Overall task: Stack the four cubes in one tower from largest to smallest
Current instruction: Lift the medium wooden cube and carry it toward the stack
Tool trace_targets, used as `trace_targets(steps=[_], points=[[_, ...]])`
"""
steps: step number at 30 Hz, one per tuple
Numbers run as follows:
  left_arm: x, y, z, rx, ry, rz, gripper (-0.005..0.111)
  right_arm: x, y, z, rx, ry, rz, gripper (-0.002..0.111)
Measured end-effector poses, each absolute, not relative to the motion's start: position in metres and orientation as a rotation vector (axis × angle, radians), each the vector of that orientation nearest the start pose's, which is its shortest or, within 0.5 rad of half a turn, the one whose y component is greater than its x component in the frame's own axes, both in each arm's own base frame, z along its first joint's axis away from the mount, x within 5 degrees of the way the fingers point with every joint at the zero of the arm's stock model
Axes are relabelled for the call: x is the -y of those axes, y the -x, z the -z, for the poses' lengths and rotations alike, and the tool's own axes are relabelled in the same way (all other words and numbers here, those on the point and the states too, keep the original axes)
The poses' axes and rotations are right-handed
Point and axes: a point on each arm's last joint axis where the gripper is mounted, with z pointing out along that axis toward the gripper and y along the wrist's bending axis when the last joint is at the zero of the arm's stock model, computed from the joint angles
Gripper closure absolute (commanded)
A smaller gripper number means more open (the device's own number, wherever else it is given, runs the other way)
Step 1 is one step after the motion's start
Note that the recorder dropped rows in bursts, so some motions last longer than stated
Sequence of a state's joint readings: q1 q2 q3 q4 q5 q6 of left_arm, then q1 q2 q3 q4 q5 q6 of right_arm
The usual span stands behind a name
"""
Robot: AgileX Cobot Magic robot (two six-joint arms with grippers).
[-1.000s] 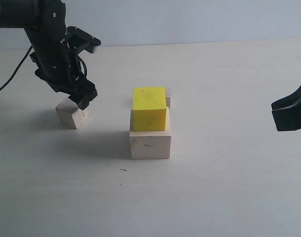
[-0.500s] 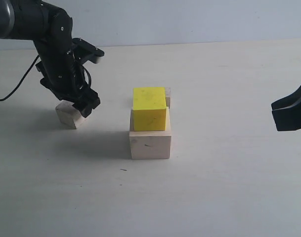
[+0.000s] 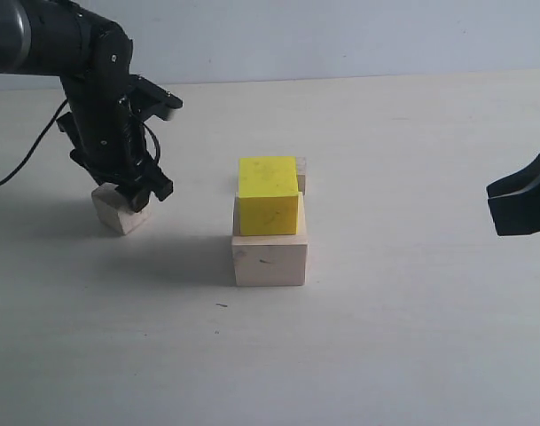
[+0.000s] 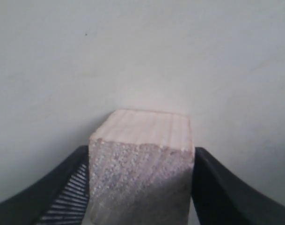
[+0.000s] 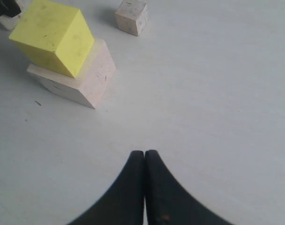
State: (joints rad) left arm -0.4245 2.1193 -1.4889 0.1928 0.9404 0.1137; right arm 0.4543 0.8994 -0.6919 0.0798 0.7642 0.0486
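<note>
The large pale wood cube (image 3: 270, 260) stands mid-table with the bright yellow cube (image 3: 269, 197) on top of it, set toward its back edge. Just behind them on the table is the smallest bare wood cube (image 3: 301, 175), mostly hidden in the exterior view and plain in the right wrist view (image 5: 131, 16). At the left, the smaller bare wood cube (image 3: 114, 215) rests on the table with my left gripper (image 3: 138, 191) shut on it; both fingers press its sides (image 4: 141, 152). My right gripper (image 3: 518, 206) hangs at the far right, shut and holding nothing (image 5: 145, 154).
The pale table (image 3: 411, 337) stretches around the cubes. A black cable (image 3: 21, 151) trails from the left arm at the far left. A small dark speck (image 3: 221, 305) lies in front of the stack.
My left gripper came down over the smaller wood cube and closed on it. The cube has shifted slightly to the left. The right arm and the stack have not moved.
</note>
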Motion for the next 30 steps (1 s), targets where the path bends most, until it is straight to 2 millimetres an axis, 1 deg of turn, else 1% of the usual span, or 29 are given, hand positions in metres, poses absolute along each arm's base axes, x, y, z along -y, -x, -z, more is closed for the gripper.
trace_targets(steps=[3,6,9,11,15,16,20,23,26,27,30], points=[[0.154,-0.381,-0.151,-2.877,-0.977,-0.275,0.107,-0.076,-0.145,-0.290,-2.436,0.453,-0.311,0.108],[0.151,-0.377,-0.168,-2.875,-0.964,-0.289,0.107,-0.076,-0.145,-0.290,-2.436,0.453,-0.311,0.108],[0.149,-0.374,-0.196,-2.844,-0.975,-0.294,0.107,-0.076,-0.145,-0.290,-2.436,0.453,-0.311,0.108],[0.149,-0.370,-0.218,-2.810,-1.027,-0.262,0.107,-0.076,-0.145,-0.290,-2.436,0.453,-0.311,0.108],[0.155,-0.358,-0.261,-2.723,-1.169,-0.099,0.107,-0.076,-0.145,-0.290,-2.436,0.453,-0.311,0.108],[0.157,-0.357,-0.268,-2.692,-1.210,-0.073,0.107,-0.076,-0.145,-0.290,-2.436,0.453,-0.311,0.108],[0.174,-0.352,-0.301,-2.537,-1.308,-0.029,0.107,-0.076,-0.145,-0.290,-2.436,0.453,-0.311,0.108],[0.188,-0.345,-0.317,-2.431,-1.398,-0.011,0.107,-0.076,-0.145,-0.290,-2.436,0.453,-0.311,0.108],[0.205,-0.336,-0.325,-2.329,-1.515,-0.014,0.107,-0.076,-0.145,-0.290,-2.436,0.453,-0.311,0.108],[0.217,-0.329,-0.326,-2.270,-1.593,-0.005,0.107,-0.076,-0.145,-0.290,-2.436,0.453,-0.311,0.108],[0.233,-0.318,-0.326,-2.168,-1.734,0.010,0.107,-0.076,-0.145,-0.289,-2.438,0.454,-0.311,0.108]])
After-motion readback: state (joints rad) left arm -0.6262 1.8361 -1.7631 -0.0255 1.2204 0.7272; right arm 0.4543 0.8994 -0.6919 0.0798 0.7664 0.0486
